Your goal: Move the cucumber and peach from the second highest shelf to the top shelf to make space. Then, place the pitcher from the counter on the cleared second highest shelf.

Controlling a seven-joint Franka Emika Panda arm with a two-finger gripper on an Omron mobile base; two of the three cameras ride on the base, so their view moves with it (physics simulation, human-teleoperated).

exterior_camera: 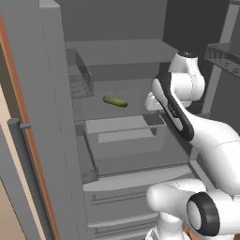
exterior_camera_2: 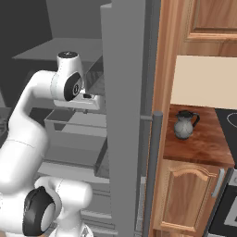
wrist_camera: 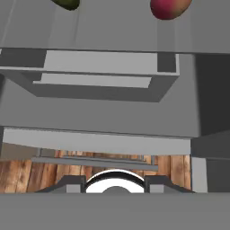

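Observation:
The dark green cucumber (exterior_camera: 115, 101) lies on the second highest shelf (exterior_camera: 136, 108) of the open fridge. It also shows at the top edge of the hand view, cucumber (wrist_camera: 67, 3) on the left and the red peach (wrist_camera: 168, 8) on the right, both resting on that shelf. The plain grey top shelf (exterior_camera: 122, 51) is above it. My gripper (exterior_camera: 151, 102) (exterior_camera_2: 89, 103) hangs in front of the shelf's right part, apart from both items; its fingers are open and empty. The grey pitcher (exterior_camera_2: 184, 124) stands on the reddish-brown counter (exterior_camera_2: 199, 148).
A grey drawer box (exterior_camera: 125, 132) sits under the cucumber's shelf, with more shelves below it. One open fridge door (exterior_camera: 44, 117) stands at the left and the other, on the right, separates the fridge from the counter. A stove (exterior_camera_2: 229, 120) borders the counter on the right.

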